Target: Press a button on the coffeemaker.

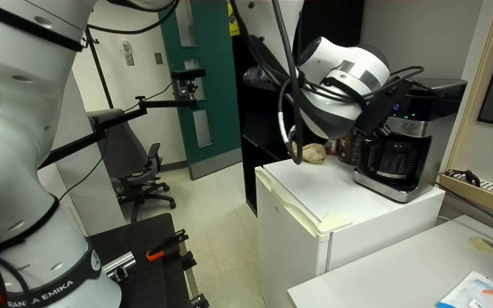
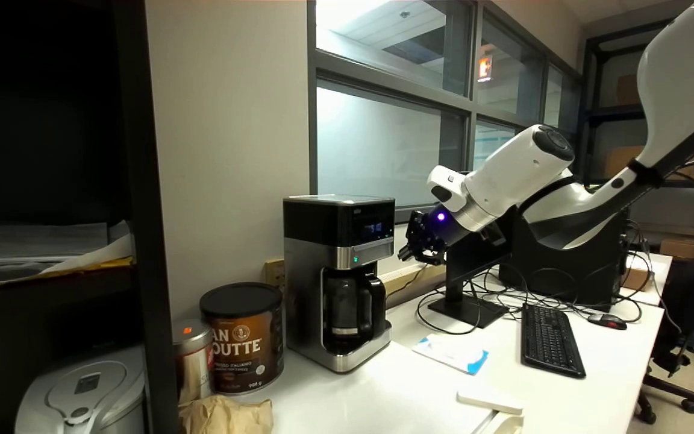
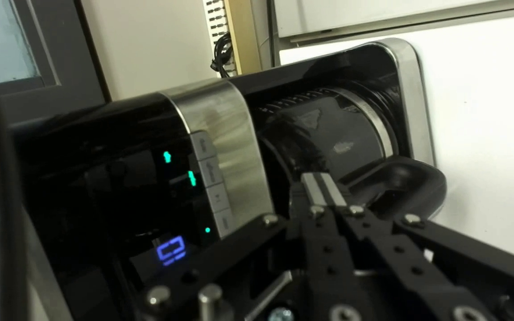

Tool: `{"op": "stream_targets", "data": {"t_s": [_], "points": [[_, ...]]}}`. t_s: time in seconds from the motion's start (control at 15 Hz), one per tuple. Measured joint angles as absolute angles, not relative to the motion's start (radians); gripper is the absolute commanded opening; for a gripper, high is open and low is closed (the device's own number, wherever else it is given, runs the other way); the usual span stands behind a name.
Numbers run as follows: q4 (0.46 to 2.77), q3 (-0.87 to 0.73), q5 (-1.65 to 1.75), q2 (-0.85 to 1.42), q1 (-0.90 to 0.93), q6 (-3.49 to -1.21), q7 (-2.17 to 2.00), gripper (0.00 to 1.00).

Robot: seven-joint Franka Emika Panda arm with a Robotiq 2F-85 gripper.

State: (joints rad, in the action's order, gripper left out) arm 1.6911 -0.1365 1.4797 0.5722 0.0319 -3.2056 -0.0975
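The coffeemaker [image 1: 443, 141] is boxy, black and silver, and stands upright on the white mini fridge [image 1: 289, 239]. It also shows in an exterior view [image 2: 305, 283]. In the wrist view its front panel [image 3: 105, 200] carries a blue display [image 3: 171, 251], green lights and a row of grey buttons [image 3: 211, 174] along the silver band [image 3: 239, 178]. The dark glass carafe [image 3: 328, 129] sits inside. My gripper [image 3: 324, 189] is shut and empty, its fingertips together. In an exterior view the gripper [image 2: 406, 252] is in front of the band, a small gap from it. The wrist view shows its tips over the carafe side.
A brown coffee can [image 2: 244, 343], a metal tin [image 2: 193, 361] and a crumpled paper bag [image 2: 226, 416] stand beside the coffeemaker. A black shelf [image 2: 151, 217] rises near them. A monitor [image 2: 456, 265], a keyboard [image 2: 552, 340] and a white-blue packet [image 2: 452, 352] are on the desk.
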Motion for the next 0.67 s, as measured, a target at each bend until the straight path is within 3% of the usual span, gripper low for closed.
{"op": "stream_targets", "data": {"t_s": [0.67], "points": [[1.837, -0.136, 1.481, 0.47, 0.057, -3.206, -0.101, 0.0]]}}
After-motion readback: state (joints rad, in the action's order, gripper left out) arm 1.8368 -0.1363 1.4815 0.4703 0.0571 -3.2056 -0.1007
